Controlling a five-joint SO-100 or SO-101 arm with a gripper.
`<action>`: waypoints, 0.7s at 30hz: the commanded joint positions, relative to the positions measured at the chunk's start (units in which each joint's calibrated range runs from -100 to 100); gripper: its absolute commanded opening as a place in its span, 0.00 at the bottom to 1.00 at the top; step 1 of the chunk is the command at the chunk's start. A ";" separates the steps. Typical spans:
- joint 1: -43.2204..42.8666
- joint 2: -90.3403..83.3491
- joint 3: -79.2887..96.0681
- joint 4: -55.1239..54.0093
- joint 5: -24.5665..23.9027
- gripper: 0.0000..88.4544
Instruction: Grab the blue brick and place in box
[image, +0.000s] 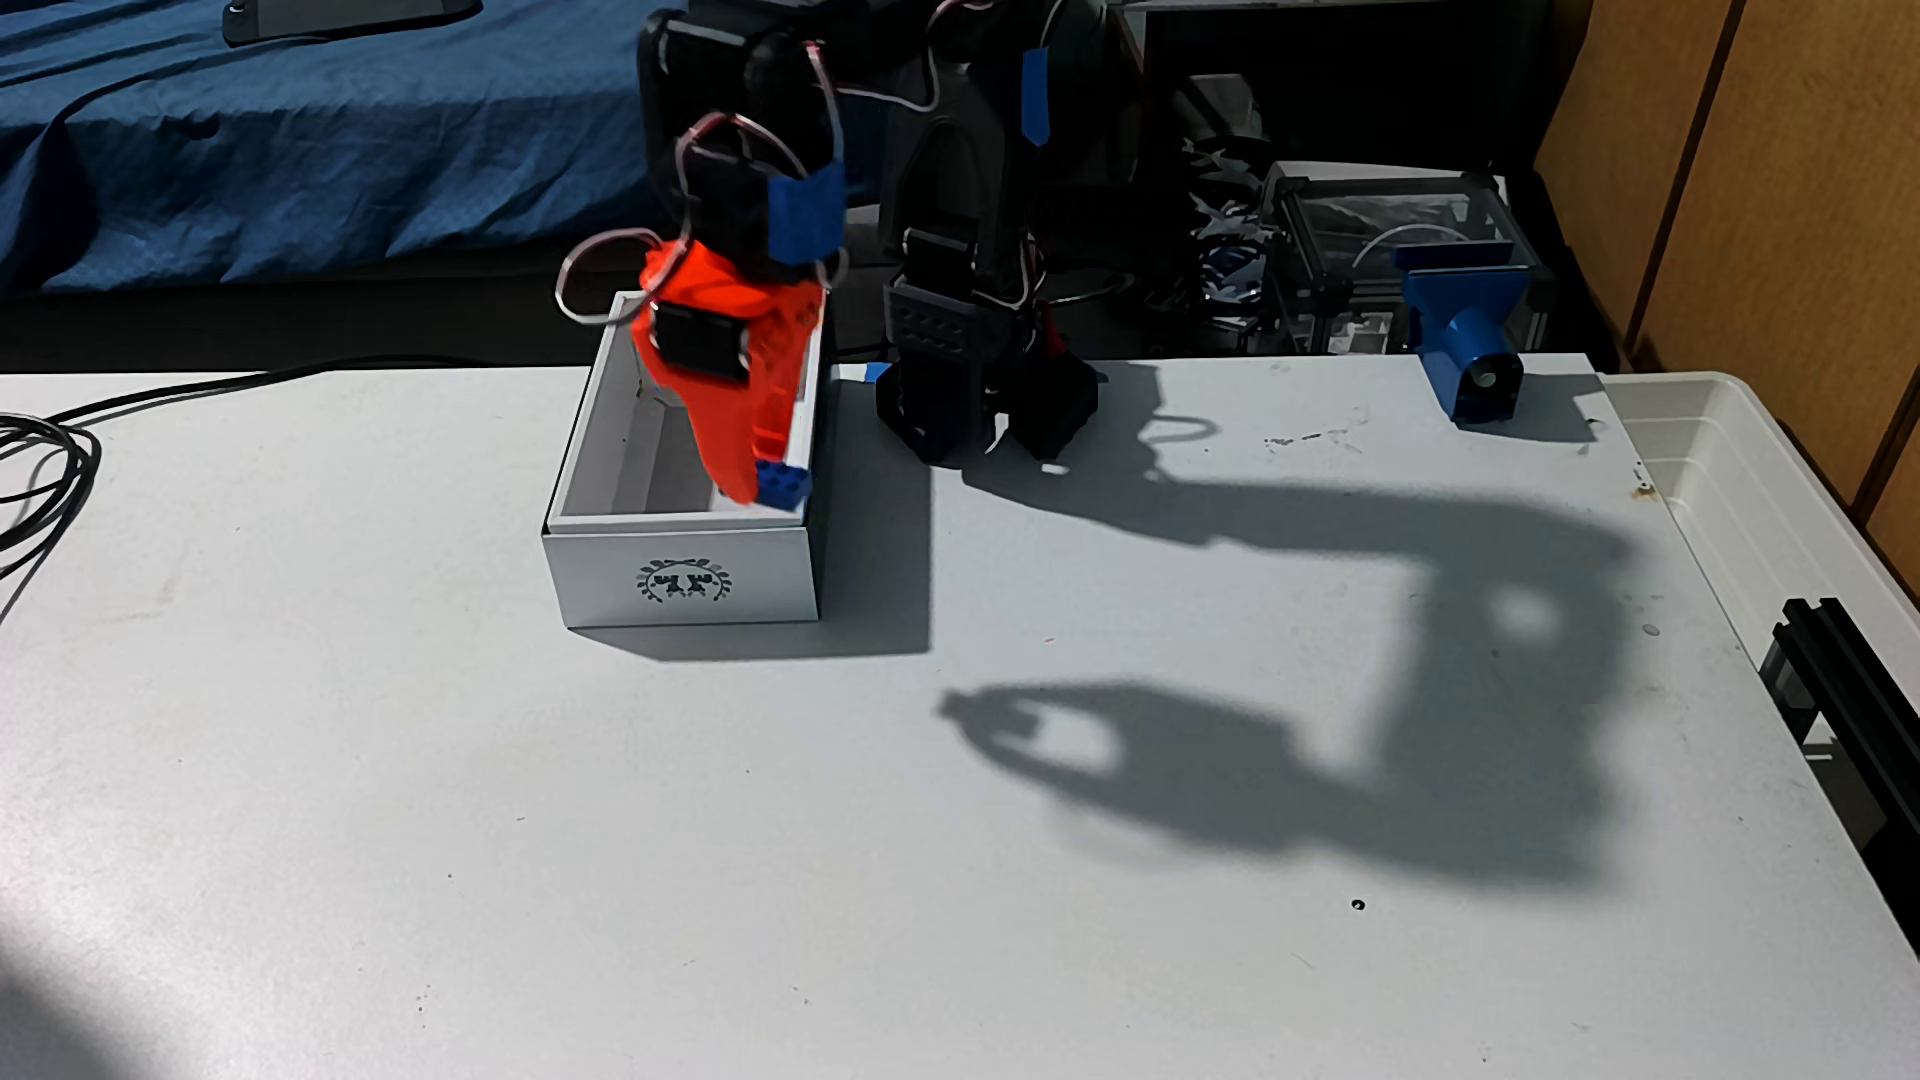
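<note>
**Brick hanging over the box's right wall**

The gripper (767, 490) is clamping the brick (781, 485) at its orange tips, hovering at the near right corner of the box (681, 576). Releasing here is risking the brick striking the rim and tumbling outside onto the table (935, 883).

no readable text; box (686, 566) bears an emblem

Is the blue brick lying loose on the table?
No, the blue brick is held at the tip of the orange gripper, over the box opening.
</note>
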 joint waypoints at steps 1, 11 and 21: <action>4.77 -5.39 2.83 0.09 3.50 0.01; 17.99 -10.21 8.33 -0.43 11.34 0.01; 26.98 -9.96 9.93 -1.72 16.55 0.01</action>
